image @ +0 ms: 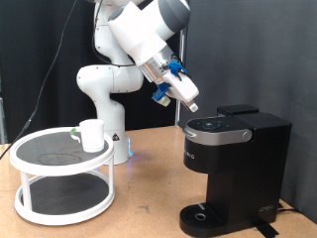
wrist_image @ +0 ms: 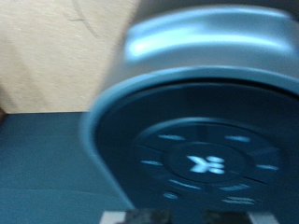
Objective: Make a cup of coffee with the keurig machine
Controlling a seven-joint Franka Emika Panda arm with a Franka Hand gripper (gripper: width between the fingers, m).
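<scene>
Filling the wrist view, the keurig machine [wrist_image: 201,140] shows its lid panel close below the hand [image: 188,99]; whether the fingers are open or closed cannot be told. On the worktop [image: 149,213], a white tiered stand [image: 61,178] carries the cup [image: 92,135], well apart. Cup: probably light, rigid, slippery; grasp at rim or handle

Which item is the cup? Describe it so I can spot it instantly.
Find the white two-tier round rack at the exterior view's left. The cup stands on its top shelf near the right rim. It is a plain white cylinder, far smaller than the black keurig machine at the right, which the gripper hovers above.
</scene>
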